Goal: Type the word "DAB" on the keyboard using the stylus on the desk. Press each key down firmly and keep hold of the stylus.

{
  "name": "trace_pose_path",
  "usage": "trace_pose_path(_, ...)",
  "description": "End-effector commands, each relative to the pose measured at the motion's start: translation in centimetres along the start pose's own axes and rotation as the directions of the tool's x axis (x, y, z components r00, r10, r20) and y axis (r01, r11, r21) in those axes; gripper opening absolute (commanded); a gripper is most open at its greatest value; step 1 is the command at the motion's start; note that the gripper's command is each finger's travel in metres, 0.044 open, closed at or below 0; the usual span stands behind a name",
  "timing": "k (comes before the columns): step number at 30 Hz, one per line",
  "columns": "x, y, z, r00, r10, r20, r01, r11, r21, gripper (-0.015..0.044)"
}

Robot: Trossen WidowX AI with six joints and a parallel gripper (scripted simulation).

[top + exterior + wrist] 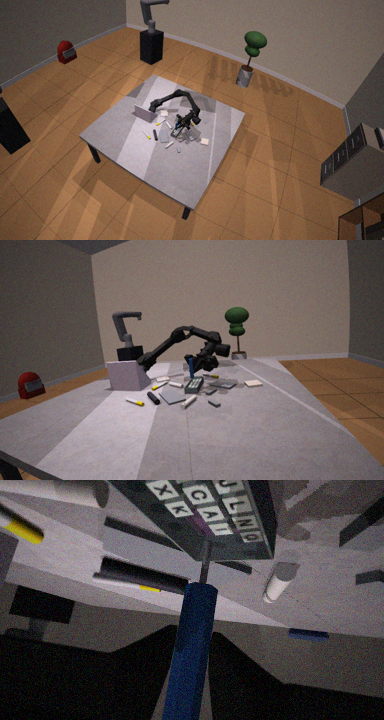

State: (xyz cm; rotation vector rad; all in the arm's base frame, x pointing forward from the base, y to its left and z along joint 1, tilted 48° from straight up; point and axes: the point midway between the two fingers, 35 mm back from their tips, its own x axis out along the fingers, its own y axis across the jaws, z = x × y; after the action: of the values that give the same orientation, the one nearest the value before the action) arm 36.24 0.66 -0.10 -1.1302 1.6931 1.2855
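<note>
The dark keyboard (173, 135) (191, 390) (237, 549) with pale letter keys lies on the desk. My gripper (181, 121) (192, 363) (193, 636) is shut on the blue stylus (176, 125) (191, 369) (189, 650), over the keyboard's far end in the exterior view. In the wrist view the stylus's thin grey tip (206, 555) points to the panel's end, close to the A key (208, 514) and the I key (220, 528). A purplish patch lies beside A. The K key (178, 509) is left of the tip. Contact between tip and keyboard cannot be told.
White pens (176, 384) (188, 401), yellow-ended markers (160, 385) (134, 401), a black cylinder (153, 397) and a grey slab (171, 397) lie around the keyboard. A dark slab (224, 384) and cream block (253, 383) are to the right. A pale upright panel (144, 113) stands near the arm's base.
</note>
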Motion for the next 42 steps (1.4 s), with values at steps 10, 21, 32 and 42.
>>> trace_pose_path(10, 0.2, 0.1, 0.3, 1.0, 0.001, 0.003, -0.001, 1.0, 0.003, 0.0081)
trace_pose_path(21, 0.5, 0.1, 0.8, 1.0, 0.001, 0.003, -0.001, 1.0, 0.003, 0.0081)
trace_pose_path(32, 0.7, 0.1, 1.2, 1.0, 0.001, 0.003, -0.001, 1.0, 0.003, 0.0081)
trace_pose_path(42, 0.9, 0.1, 1.6, 1.0, 0.001, 0.003, -0.001, 1.0, 0.003, 0.0081)
